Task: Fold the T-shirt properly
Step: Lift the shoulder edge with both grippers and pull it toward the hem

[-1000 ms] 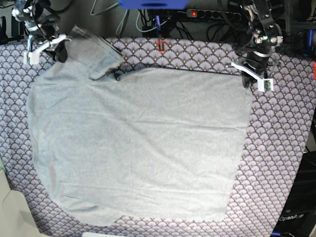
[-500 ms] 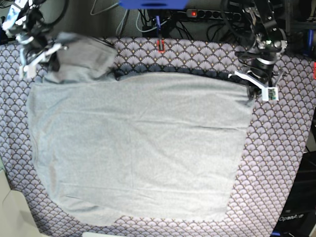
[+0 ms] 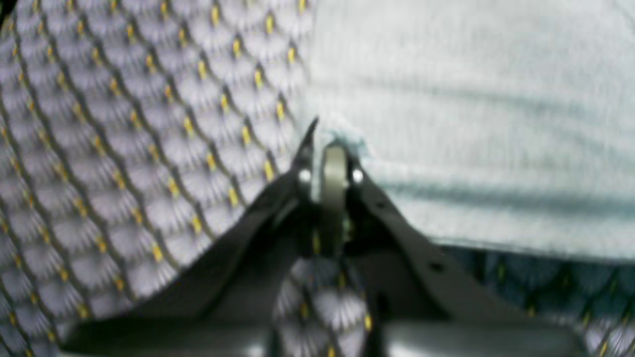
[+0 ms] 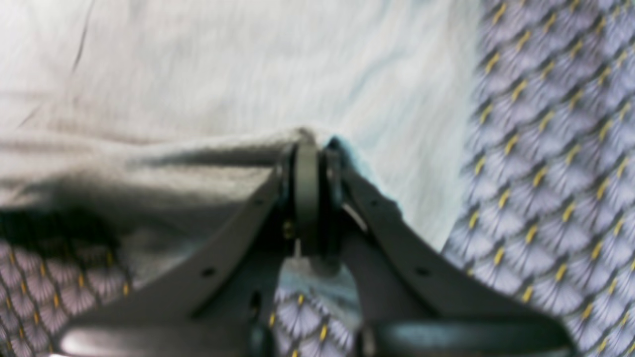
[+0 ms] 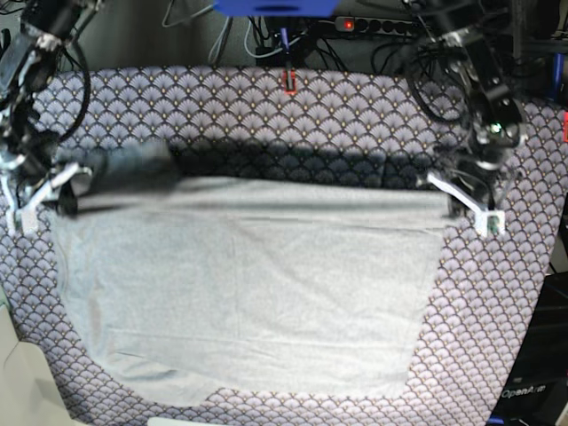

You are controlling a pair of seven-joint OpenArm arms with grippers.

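Note:
The light grey T-shirt [image 5: 248,284] lies spread on the patterned cloth, with its far edge lifted and carried toward the front. My left gripper [image 5: 453,202] is shut on the shirt's far right corner, seen up close in the left wrist view [image 3: 331,144] with grey fabric [image 3: 471,99] stretching right. My right gripper [image 5: 62,186] is shut on the shirt's far left corner; the right wrist view [image 4: 310,141] shows bunched grey fabric [image 4: 198,89] pinched between the jaws. A straight taut fold line runs between the two grippers, casting a dark shadow behind it.
The purple-white scallop-patterned cloth [image 5: 311,106] covers the table. A red clip [image 5: 288,82] sits at the far edge. Cables and a power strip [image 5: 373,25] lie behind the table. A white object [image 5: 22,382] is at the front left corner.
Both grippers have moved toward the front of the table, pulling the shirt's far edge with them. The folded-over sleeve at far left has been drawn down into the fold line.

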